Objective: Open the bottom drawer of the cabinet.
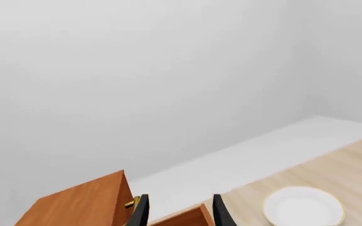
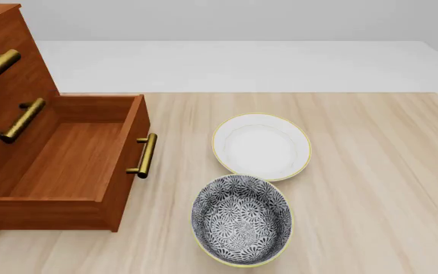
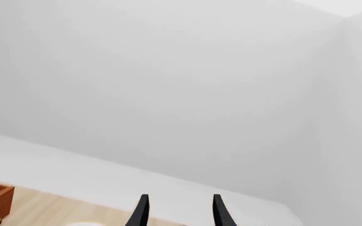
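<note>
Reddish-brown wooden bottom drawer [image 2: 67,162] with brass bar handle [image 2: 144,155] stands pulled out of the tall wooden cabinet [image 2: 9,63] at the table's left. Left gripper [image 1: 178,214] and right gripper [image 3: 178,213] both spread apart, holding nothing, raised off the table.

A reddish-brown wooden cabinet [image 2: 6,68] with brass bar handles stands at the desk's left edge, its bottom drawer [image 2: 71,162] the same warm wood inside and out. On the pale, light-grained desk [image 2: 371,171] sit a white plate [image 2: 262,146] rimmed in yellow and a bowl [image 2: 241,220] patterned in dark blue-grey and white florals.
</note>
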### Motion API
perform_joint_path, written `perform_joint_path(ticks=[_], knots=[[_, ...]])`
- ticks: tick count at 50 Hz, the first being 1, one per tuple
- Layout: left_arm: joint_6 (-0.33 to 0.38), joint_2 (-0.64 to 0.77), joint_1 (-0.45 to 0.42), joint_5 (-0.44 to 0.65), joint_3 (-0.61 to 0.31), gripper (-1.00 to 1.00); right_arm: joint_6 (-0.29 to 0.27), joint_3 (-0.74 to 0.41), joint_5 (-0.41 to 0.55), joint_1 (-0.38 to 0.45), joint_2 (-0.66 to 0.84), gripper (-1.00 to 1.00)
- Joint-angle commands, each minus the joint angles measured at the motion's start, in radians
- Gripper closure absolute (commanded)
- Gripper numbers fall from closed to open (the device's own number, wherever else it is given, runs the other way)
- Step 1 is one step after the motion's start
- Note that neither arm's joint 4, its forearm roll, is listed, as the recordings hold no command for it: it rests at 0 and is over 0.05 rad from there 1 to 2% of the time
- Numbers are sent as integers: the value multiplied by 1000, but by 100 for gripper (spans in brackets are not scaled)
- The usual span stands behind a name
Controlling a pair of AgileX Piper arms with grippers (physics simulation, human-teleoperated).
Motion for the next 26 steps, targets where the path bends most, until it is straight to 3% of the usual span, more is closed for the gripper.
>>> perform_joint_path(ticks=[1,8,15,26], knots=[[37,-1,8,75,-123,-100,-5,-128,150,17,0,-100],[47,-1,17,152,-186,-100,10,-167,229,39,0,-100],[78,-1,12,185,-165,-100,24,-205,302,47,0,-100],[79,-1,20,185,-122,-100,39,-219,342,58,0,-100]])
